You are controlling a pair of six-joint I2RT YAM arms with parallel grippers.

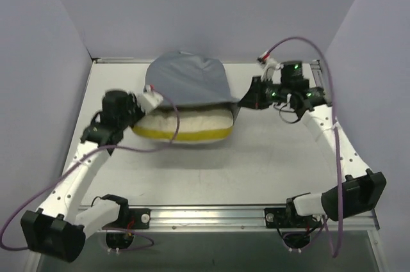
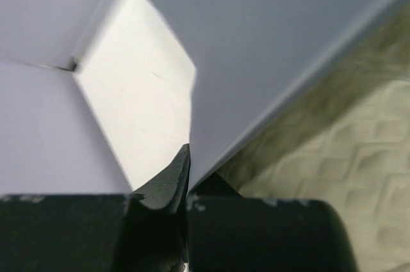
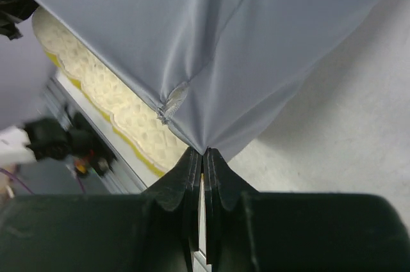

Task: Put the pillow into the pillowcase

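Pillow (image 1: 186, 126) and pillowcase (image 1: 187, 81) occupy white table (image 1: 269, 169) between lavender walls (image 1: 38, 61).

No readable text or labels

Table (image 1: 269, 169): white and flat, a matte top that reaches out to all three walls.
Far wall (image 1: 205, 9): plain pale lilac, standing upright along the table's far edge.
Left wall (image 1: 32, 93): the same lilac, closing off the left side.
Right wall (image 1: 378, 61): lilac too, on the right side.
Rail (image 1: 211, 216): a silver metal bar along the table's near edge, running left to right.
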